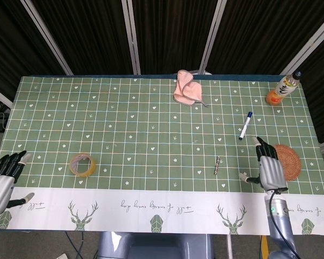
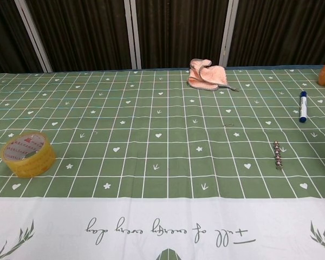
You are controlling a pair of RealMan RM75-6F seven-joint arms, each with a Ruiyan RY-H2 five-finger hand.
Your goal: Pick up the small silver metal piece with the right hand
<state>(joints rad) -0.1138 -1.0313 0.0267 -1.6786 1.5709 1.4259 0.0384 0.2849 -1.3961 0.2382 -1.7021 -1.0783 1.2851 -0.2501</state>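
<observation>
The small silver metal piece (image 1: 217,165) lies flat on the counter (image 1: 151,135), toward the front edge and right of middle, touched by nothing. The right robot hand (image 1: 268,168) hovers near it on its right, fingers spread and holding nothing, just beside a woven coaster (image 1: 289,161). The left robot hand (image 1: 1,178) sits at the front left corner, fingers apart, near a tape roll (image 1: 82,164).

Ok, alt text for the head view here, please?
The right hand hovers open beside the metal piece on a green table, coaster on its other side. Tape, cloth, pen and bottle lie around.
</observation>
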